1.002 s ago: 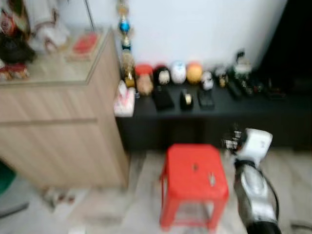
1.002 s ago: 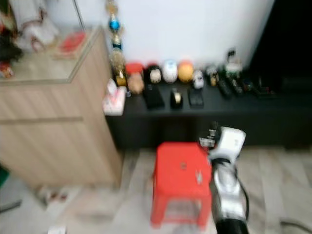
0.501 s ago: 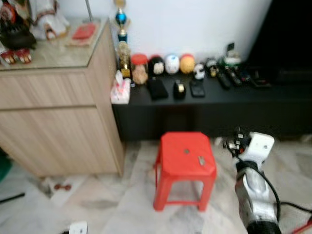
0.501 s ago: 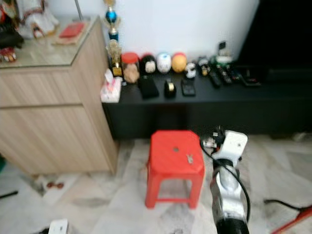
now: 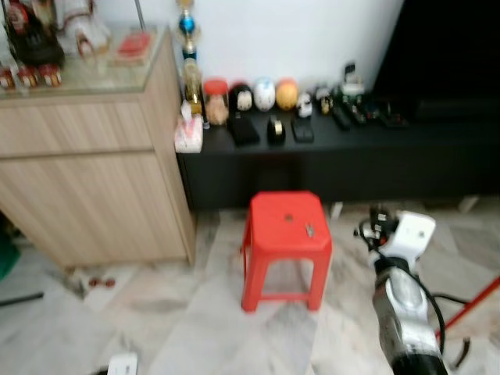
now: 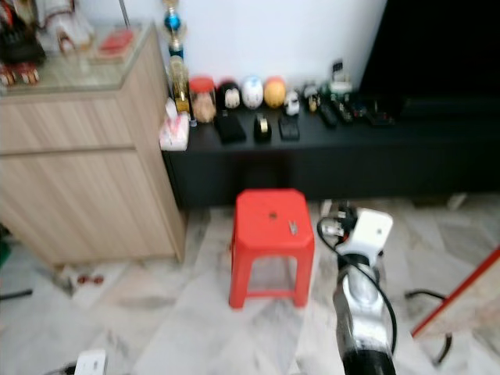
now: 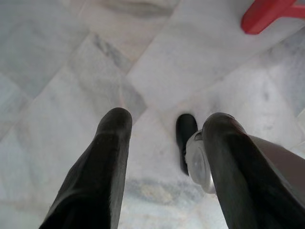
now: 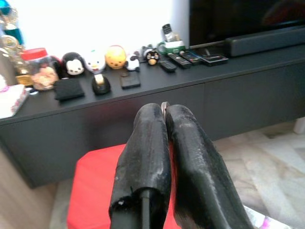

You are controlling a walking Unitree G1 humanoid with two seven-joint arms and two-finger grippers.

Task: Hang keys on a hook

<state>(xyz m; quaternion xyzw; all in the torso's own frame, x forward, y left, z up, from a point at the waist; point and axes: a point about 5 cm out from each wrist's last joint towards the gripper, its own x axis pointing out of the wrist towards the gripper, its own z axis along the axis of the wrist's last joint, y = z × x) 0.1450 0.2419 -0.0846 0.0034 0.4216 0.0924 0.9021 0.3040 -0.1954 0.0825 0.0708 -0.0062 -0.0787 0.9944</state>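
Note:
A small silvery set of keys (image 5: 309, 230) lies on the top of a red plastic stool (image 5: 275, 234), near its right edge. My right arm (image 5: 404, 289) reaches forward at the right of the stool, level with it. In the right wrist view my right gripper (image 8: 164, 112) is shut, its two black fingers pressed together in front of the stool (image 8: 90, 191). A thin pale sliver shows between the tips; I cannot tell what it is. My left gripper (image 7: 167, 121) hangs open above the marble floor.
Behind the stool runs a low black cabinet (image 5: 351, 156) that carries toy figures, remotes and a jar. A wooden sideboard (image 5: 86, 180) stands at the left. A dark TV (image 5: 445, 47) is at the back right. A red pole (image 5: 473, 301) and cables lie at the right.
The whole picture has drawn back and sharpened: the stool and the cabinet look smaller and farther off, and more floor shows. The keys still lie on the stool.

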